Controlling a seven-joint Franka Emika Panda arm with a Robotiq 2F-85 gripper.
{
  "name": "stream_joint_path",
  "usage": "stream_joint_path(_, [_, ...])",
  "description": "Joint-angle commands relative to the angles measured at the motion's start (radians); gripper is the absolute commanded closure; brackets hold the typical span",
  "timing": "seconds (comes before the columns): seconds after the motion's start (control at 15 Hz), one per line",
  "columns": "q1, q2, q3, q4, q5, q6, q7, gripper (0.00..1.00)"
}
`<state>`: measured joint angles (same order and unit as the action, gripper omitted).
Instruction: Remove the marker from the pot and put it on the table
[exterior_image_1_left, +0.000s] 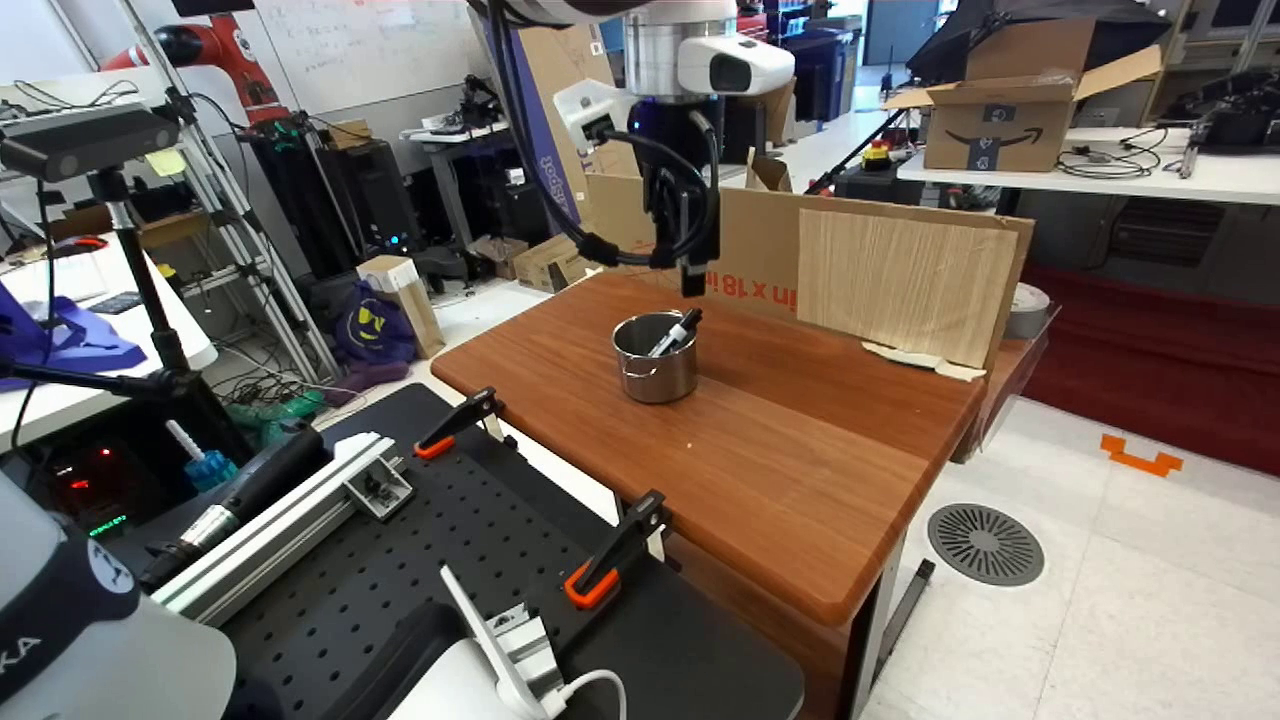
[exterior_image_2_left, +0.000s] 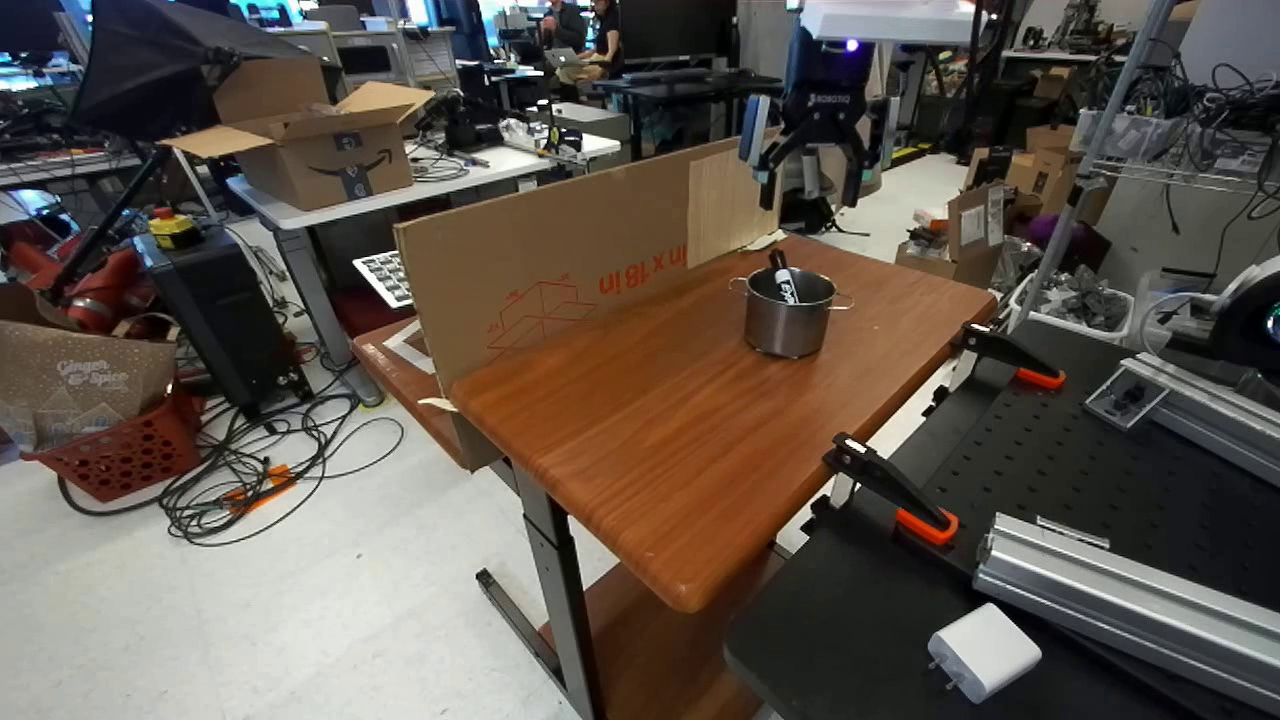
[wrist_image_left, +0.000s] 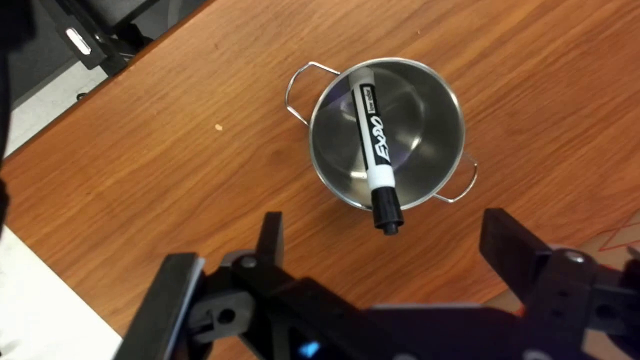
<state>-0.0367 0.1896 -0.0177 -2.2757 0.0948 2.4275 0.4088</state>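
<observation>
My Robotiq gripper (exterior_image_2_left: 809, 192) wide, Expo marker (wrist_image_left: 374, 135) jutting past rim of metal pot (exterior_image_2_left: 785, 330), room around on wooden table (exterior_image_2_left: 640, 410), height unclear

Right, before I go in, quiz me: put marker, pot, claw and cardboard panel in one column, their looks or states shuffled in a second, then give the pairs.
Things
1. marker
2. pot
3. claw
4. cardboard panel

Looks or states
A. open, holding nothing
B. tan, with red print
C. tilted, black-capped end sticking out of the pot
D. silver, two-handled, standing on the table

Pairs: 1-C, 2-D, 3-A, 4-B
</observation>
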Motion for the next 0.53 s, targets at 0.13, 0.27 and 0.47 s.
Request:
stream_joint_path(0.13, [0.015,0.131,-0.018,0.082,0.061,0.060,0.012,0.00])
stream_joint_path(0.27, [0.023,0.163,-0.021,0.103,0.056,0.063,0.025,0.00])
stream_joint_path(0.47, [0.033,0.194,-0.022,0.128,0.052,0.056,0.034,0.29])
